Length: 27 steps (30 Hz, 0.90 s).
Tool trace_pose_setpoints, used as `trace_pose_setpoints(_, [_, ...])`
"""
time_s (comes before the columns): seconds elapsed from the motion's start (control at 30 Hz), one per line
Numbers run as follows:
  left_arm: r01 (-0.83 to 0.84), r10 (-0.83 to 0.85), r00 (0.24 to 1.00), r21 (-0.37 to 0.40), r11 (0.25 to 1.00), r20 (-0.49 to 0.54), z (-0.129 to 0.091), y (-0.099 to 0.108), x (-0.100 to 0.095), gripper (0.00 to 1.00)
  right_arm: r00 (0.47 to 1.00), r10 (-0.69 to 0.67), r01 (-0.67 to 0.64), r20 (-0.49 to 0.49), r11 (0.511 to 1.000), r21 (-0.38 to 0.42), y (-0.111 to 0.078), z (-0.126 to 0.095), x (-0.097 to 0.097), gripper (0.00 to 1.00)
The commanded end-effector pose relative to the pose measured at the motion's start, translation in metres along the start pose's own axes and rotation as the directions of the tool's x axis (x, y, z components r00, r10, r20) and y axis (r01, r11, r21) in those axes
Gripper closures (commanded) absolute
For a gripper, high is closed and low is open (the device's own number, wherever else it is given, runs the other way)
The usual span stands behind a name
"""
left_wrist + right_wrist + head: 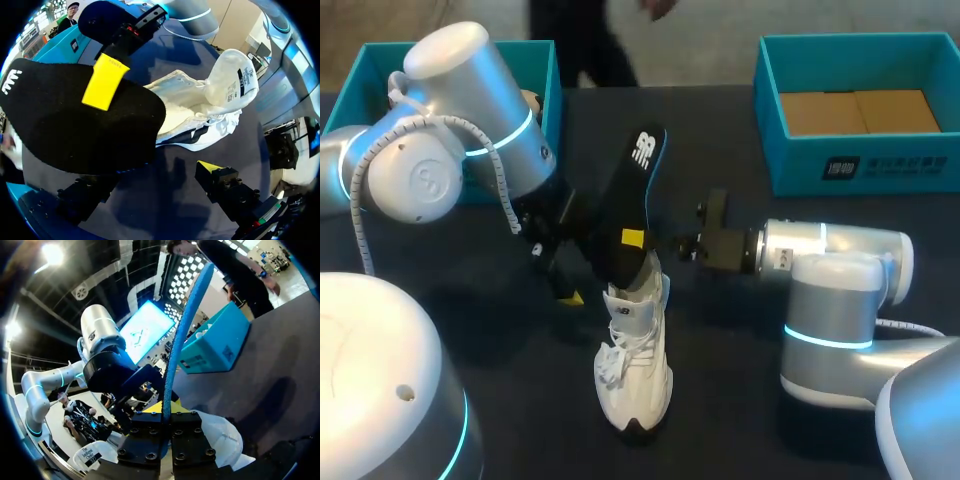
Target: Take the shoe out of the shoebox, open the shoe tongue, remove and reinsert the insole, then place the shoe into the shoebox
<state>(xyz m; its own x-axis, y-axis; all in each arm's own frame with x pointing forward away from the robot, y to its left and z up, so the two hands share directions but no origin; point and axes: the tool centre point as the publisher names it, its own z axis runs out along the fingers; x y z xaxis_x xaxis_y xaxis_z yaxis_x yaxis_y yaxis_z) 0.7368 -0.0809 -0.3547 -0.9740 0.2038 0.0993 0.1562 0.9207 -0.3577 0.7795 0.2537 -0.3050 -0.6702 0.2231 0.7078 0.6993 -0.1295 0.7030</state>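
Just cardboard [855, 112] inside right-hand shoebox [865, 168]

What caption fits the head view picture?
Right gripper grips the black insole over the white sneaker.

I count one white shoe [635, 365] and one black insole [625, 205]. Two teal boxes stand on the single bench [740, 340]: a left box [545, 90] and a right box [860, 165]. Two arms are mine, the left arm [450, 130] and the right arm [830, 270]. Each carries one tool, so two in all: the left tool [155, 172] and the right tool [166, 417].
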Motion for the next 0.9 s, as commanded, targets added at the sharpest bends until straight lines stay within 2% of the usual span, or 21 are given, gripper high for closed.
trace_pose_setpoints(0.03, [0.001, -0.001, 1.0, -0.003, 1.0, 0.002, 0.0, 0.0, 0.001, 0.0, 1.0, -0.001, 0.0, 0.011, 0.999, 0.043, 0.011, -0.003, 0.002, 1.0])
trace_pose_setpoints(0.5, [0.001, -0.001, 1.0, -0.003, 1.0, 0.002, 0.0, 0.0, 0.001, 0.0, 0.999, -0.018, 0.021, -0.027, 0.991, 0.133, 0.021, -0.015, -0.008, 1.0])
trace_pose_setpoints(0.67, [0.001, -0.001, 1.0, -0.003, 1.0, 0.002, 0.0, 0.0, 0.001, 0.0, 0.998, -0.019, 0.028, -0.053, 0.986, 0.165, 0.017, -0.013, -0.012, 1.0])
trace_pose_setpoints(0.9, [0.001, -0.001, 1.0, -0.003, 1.0, 0.002, 0.0, 0.0, 0.001, 0.0, 0.995, -0.028, 0.044, -0.092, 0.985, 0.17, 0.012, -0.016, -0.015, 1.0])
